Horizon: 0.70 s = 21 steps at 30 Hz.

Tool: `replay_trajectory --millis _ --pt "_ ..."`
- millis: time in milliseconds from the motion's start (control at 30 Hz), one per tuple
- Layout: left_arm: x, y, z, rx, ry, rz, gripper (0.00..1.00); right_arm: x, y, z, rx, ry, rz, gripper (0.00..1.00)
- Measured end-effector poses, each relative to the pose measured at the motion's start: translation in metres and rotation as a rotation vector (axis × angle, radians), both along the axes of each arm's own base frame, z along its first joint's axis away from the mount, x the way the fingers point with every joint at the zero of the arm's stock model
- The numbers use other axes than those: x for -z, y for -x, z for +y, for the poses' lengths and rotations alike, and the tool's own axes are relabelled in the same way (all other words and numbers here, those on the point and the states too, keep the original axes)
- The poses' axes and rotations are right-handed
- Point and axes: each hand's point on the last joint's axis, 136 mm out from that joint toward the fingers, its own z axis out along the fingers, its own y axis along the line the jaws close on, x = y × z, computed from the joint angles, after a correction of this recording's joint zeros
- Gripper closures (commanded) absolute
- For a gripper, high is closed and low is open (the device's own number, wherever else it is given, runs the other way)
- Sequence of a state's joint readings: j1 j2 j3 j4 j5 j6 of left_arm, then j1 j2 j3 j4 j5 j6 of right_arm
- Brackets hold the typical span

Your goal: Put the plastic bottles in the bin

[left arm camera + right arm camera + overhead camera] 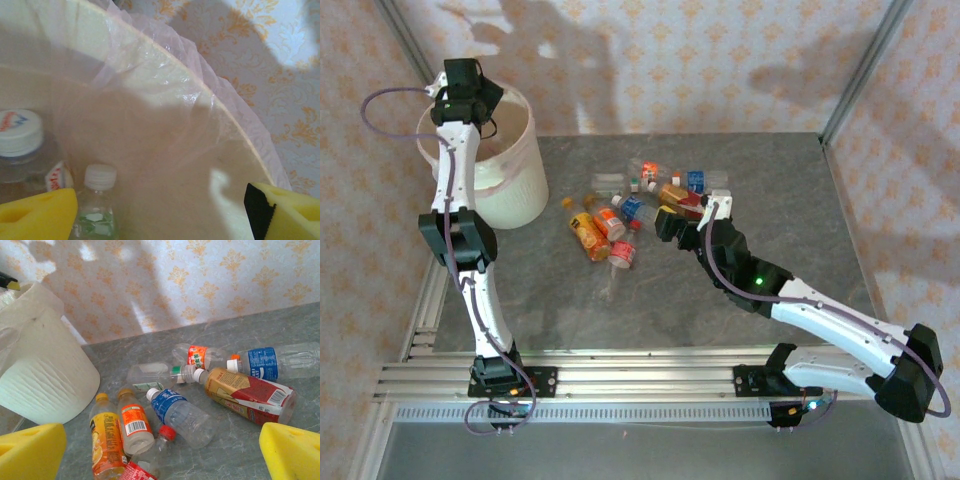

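The white bin (510, 185), lined with a pale pink bag, stands at the table's back left. My left gripper (475, 115) hangs over its mouth, open and holding nothing (160, 220). Inside the bin lie a white-capped bottle (20, 135) and a small green-labelled bottle (97, 210). Several plastic bottles (625, 215) lie scattered mid-table. My right gripper (682, 222) hovers open at the right side of the pile (162, 455). Below it I see a blue-labelled bottle (182, 412), an orange-labelled one (132, 422), a red-capped one (150, 457) and a gold-and-red one (250, 392).
Patterned walls close in the back and both sides, with metal posts (855, 70) at the corners. The grey table (780, 190) has bare room right of the pile and in front of it. The bin's wall (45, 375) stands just left of the bottles.
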<state>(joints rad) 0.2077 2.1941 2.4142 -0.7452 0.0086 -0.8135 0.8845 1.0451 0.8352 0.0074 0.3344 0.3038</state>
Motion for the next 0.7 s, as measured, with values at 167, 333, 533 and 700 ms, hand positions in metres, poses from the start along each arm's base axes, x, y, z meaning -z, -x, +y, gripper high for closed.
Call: replay_trajectory --millis 167,333,533,700 --pt "-0.022 0.014 -0.008 0.026 0.004 -0.027 0.05 0.0 -0.001 -0.001 0.01 -0.008 0.003 0.01" --pt "-0.058 0.039 -0.024 0.089 0.005 -0.082 0.0 0.005 -0.001 -0.004 0.025 -0.014 0.013 0.01" --pt "-0.095 0.074 -0.055 0.204 -0.011 -0.149 0.0 0.009 -0.002 -0.008 0.055 -0.017 0.019 0.01" --pt "-0.113 0.117 -0.113 0.341 -0.092 -0.162 0.0 0.013 -0.005 -0.01 0.077 -0.016 0.027 0.01"
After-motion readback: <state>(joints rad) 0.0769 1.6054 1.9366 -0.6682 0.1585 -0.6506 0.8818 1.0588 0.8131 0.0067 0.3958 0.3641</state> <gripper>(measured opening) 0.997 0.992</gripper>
